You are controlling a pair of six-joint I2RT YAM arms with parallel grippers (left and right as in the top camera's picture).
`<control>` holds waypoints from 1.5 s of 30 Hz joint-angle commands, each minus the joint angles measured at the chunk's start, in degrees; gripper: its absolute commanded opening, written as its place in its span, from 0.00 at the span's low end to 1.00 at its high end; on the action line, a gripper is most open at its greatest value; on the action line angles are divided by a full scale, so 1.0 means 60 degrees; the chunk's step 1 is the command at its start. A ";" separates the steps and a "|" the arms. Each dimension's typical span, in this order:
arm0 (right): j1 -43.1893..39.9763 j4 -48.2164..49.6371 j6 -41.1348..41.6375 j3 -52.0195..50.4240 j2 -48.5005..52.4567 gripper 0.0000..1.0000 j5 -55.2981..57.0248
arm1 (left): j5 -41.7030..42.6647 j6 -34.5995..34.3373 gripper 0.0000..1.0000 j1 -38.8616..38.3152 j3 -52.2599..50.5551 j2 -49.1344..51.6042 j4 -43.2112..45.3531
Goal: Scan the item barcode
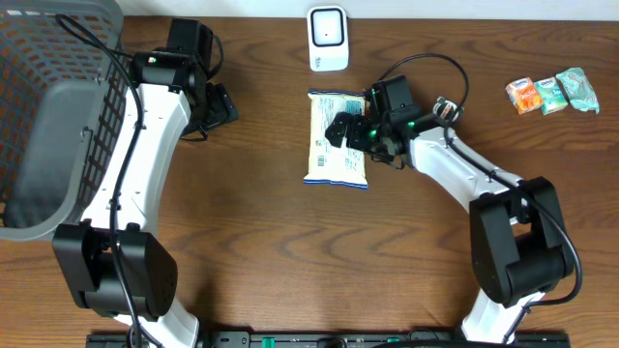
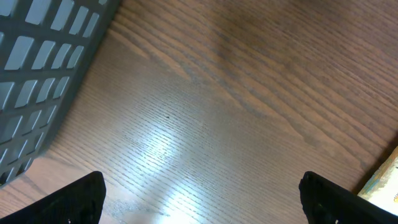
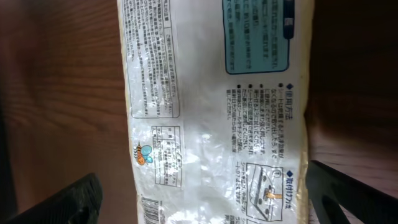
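Note:
The item, a flat white plastic packet (image 1: 329, 145) with printed text, lies on the table below the scanner (image 1: 328, 39), a white box at the back edge. My right gripper (image 1: 345, 130) hovers over the packet's right side. In the right wrist view the packet (image 3: 211, 124) fills the middle, and a barcode (image 3: 152, 211) shows at its lower left. The right gripper (image 3: 202, 177) is open, its fingers above the packet, apart from it. My left gripper (image 1: 221, 106) is open over bare wood (image 2: 202, 180), holding nothing.
A grey mesh basket (image 1: 48, 116) stands at the far left, its wall (image 2: 37, 68) close to the left gripper. Three small snack packets (image 1: 551, 94) lie at the back right. A corner of the packet (image 2: 382, 180) shows at the left wrist view's right edge.

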 commanded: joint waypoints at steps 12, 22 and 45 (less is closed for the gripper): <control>0.0106 0.0015 -0.0040 0.0000 -0.0066 0.99 0.0528 | -0.0120 0.0164 0.98 0.0033 0.0033 -0.0047 -0.0033; 0.0106 -0.0036 -0.0044 0.0000 -0.0066 0.99 0.1435 | -0.0120 0.0164 0.98 0.0033 0.0033 -0.0047 -0.0033; 0.0033 0.0211 -0.3428 0.0000 0.0605 0.99 0.0871 | -0.0120 0.0164 0.98 0.0033 0.0033 -0.0047 -0.0033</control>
